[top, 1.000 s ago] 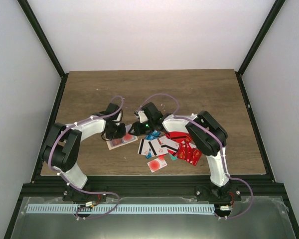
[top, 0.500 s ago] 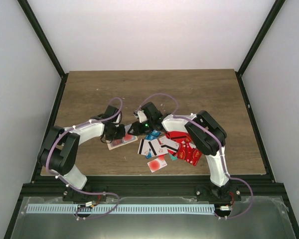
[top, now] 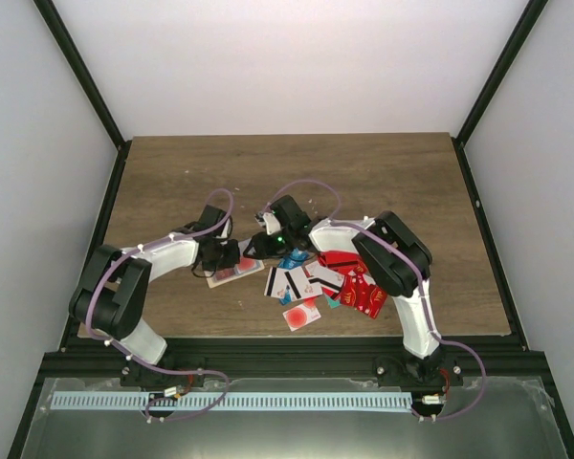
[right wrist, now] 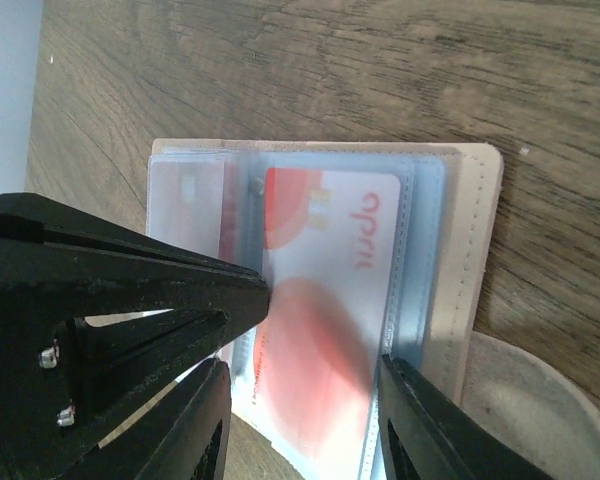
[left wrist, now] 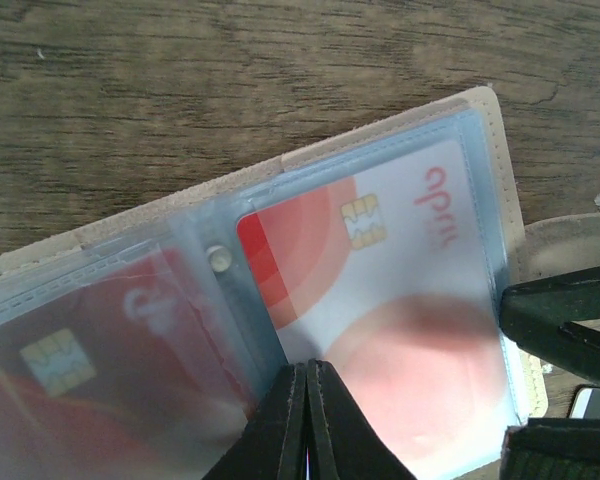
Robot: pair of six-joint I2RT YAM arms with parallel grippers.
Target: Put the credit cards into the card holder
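The beige card holder [top: 231, 274] lies open on the table, its clear sleeves facing up. A white and red credit card [right wrist: 330, 260] sits inside the right sleeve [left wrist: 400, 260]. My left gripper [left wrist: 307, 368] is shut and its tip presses on the sleeves at the holder's fold, with nothing between its jaws. My right gripper [right wrist: 300, 400] is open, its fingers by the outer edge of the right sleeve. The other credit cards [top: 349, 282], red, teal and white with black stripes, are heaped to the right of the holder.
The holder's rounded snap tab [right wrist: 520, 400] sticks out beside my right finger. One white and red card [top: 301, 316] lies alone near the table's front edge. Bare wooden table [top: 364, 172] stretches behind both grippers. Black frame posts and white walls enclose the sides.
The left arm's elbow has drifted a little to the left. Both grippers stay at the card holder, and the cards in the heap have not moved.
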